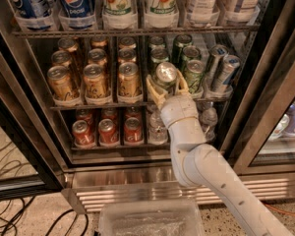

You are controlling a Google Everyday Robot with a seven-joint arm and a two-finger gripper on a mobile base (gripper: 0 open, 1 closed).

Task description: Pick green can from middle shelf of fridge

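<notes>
The green can (166,74) stands at the front of the middle shelf (98,105) of the fridge (137,191). It is tipped so that its silver top faces me. My gripper (167,86) reaches into the fridge from below right. Its pale fingers (155,91) sit on either side of this can and are shut on it. More green cans (194,75) stand behind and to the right. Gold cans (95,80) fill the left of the shelf.
Slim silver-blue cans (225,72) lean at the shelf's right end. Big soda bottles (119,4) stand on the rack above. Red cans (107,131) and water bottles (157,127) stand below. The open glass door (280,97) is at the left. A clear plastic bin (150,220) and floor cables (10,215) lie below.
</notes>
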